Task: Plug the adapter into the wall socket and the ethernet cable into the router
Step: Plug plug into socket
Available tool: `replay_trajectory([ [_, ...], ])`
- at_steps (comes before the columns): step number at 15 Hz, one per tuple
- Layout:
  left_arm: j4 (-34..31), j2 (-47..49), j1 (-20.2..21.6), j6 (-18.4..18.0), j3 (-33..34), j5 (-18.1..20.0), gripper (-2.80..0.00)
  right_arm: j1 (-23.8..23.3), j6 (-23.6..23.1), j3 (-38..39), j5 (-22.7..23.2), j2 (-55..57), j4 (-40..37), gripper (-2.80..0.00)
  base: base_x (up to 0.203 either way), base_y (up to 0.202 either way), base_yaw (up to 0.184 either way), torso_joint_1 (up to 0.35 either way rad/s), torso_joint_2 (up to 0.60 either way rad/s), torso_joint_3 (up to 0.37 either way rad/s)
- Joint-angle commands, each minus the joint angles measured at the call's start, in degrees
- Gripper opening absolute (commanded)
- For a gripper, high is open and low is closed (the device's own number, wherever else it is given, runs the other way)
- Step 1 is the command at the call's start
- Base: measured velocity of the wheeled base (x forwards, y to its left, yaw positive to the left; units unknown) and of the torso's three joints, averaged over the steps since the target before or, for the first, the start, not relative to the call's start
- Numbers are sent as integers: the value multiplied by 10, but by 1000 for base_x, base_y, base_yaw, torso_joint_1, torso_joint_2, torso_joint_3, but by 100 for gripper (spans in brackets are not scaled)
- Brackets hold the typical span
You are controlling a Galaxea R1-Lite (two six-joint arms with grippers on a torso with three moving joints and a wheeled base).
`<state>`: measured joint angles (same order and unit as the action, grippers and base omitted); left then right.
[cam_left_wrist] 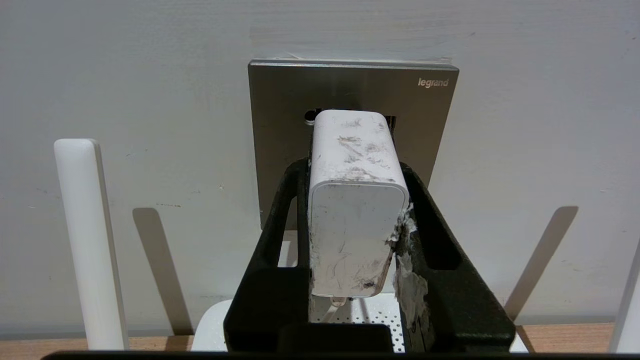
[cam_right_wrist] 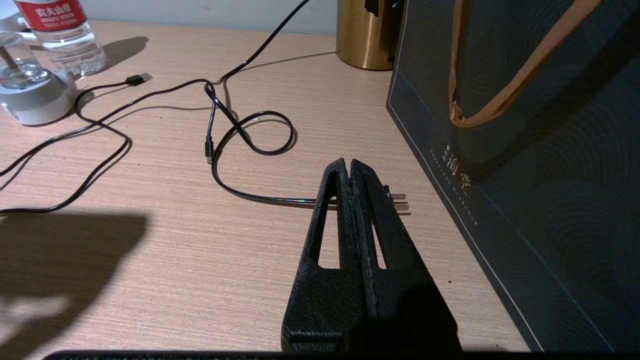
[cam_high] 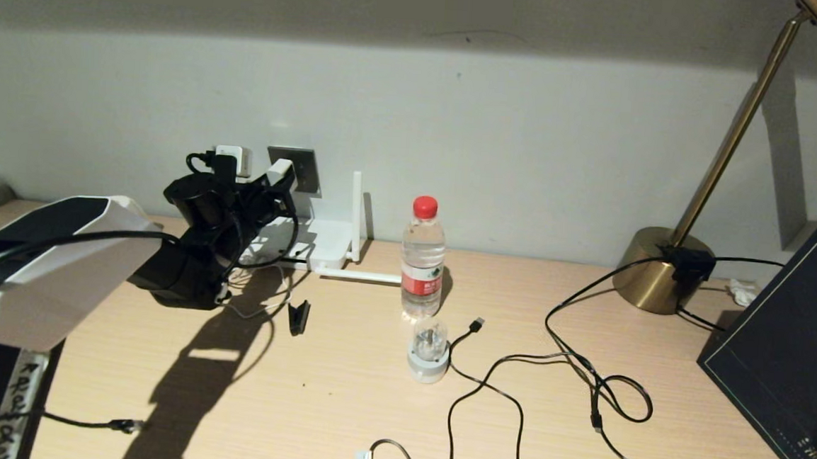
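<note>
Half done at best: your left gripper (cam_left_wrist: 356, 200), jaws clamped on the adapter (cam_left_wrist: 356, 200), presses it at the socket (cam_left_wrist: 280, 125); right jaws together; ethernet cable (cam_high: 84, 422), seven o'clock, waits.

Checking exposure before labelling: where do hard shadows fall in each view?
Head view: the left arm's dark shadow crosses the desk. Left wrist view: antenna shadows slant on the wall beside the wall socket. Right wrist view: a dark patch lies on the desk beside the shut right gripper.
</note>
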<state>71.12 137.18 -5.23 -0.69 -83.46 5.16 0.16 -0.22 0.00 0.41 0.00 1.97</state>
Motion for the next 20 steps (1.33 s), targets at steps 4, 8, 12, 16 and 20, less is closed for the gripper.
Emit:
replay_trajectory([
  [4,-12,0,0,0,-14,0,-280,0,0,6,0,0,0,-280,0,0,0,0,0,0],
  [8,-28,-6,0,0,-14,1,-280,0,0,6,0,0,0,-280,0,0,0,0,0,0],
  [12,-42,-6,0,1,-14,0,-280,0,0,6,0,0,0,-280,0,0,0,0,0,0],
  [16,-57,-9,0,8,-18,-1,-280,0,0,6,0,0,0,-280,0,0,0,0,0,0],
  [20,-75,-10,-1,23,-30,-13,-280,0,0,6,0,0,0,-280,0,0,0,0,0,0],
])
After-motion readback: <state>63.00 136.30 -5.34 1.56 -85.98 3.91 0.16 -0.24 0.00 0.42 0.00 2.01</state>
